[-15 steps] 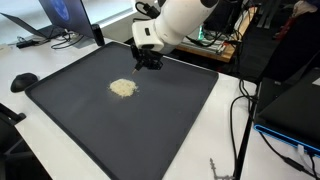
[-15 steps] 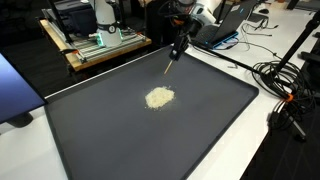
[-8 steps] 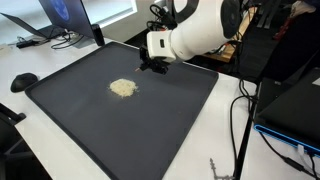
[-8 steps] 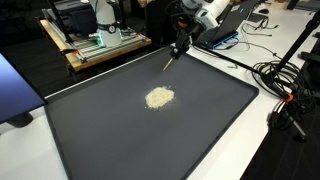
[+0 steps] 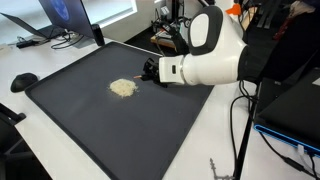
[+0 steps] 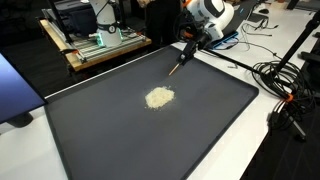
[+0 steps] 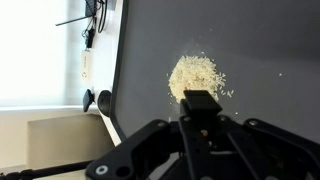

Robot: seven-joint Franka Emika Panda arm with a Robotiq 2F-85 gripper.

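up close in the wrist view, the gripper (image 7: 201,122), clenched tight on a thin stick (image 7: 201,99). seen end-on here, so only a dark block between the two fingers.

in an exterior view, the same thin stick (image 6: 176,66), pale and tilted, pointing down and away from the gripper (image 6: 188,38). hard to tell if the tip touches down or hangs just above.

just past the stick, a small heap of pale grains (image 7: 195,77). round, a bit lumpy, with a few loose bits scattered beside it. near the stick tip but not touching it. lying close to the middle of a big black mat (image 7: 270,45), a little toward the far side in an exterior view (image 6: 159,97). in an exterior view, just beside the gripper (image 5: 150,70), heap (image 5: 122,88) a bit lower on the mat.

under the heap, the black mat (image 6: 140,140), flat, dark, with a thin raised edge.

behind the gripper, the fat white arm (image 5: 212,62), bent over the far corner of the mat.

under the mat, a white table (image 5: 40,150). on it, by the mat's corner, a round black thing (image 5: 22,80).

farther back, a laptop (image 5: 55,18), a blue screen, a wooden cart (image 6: 100,48) with gear on top, and black cables (image 6: 275,80) in a tangle.
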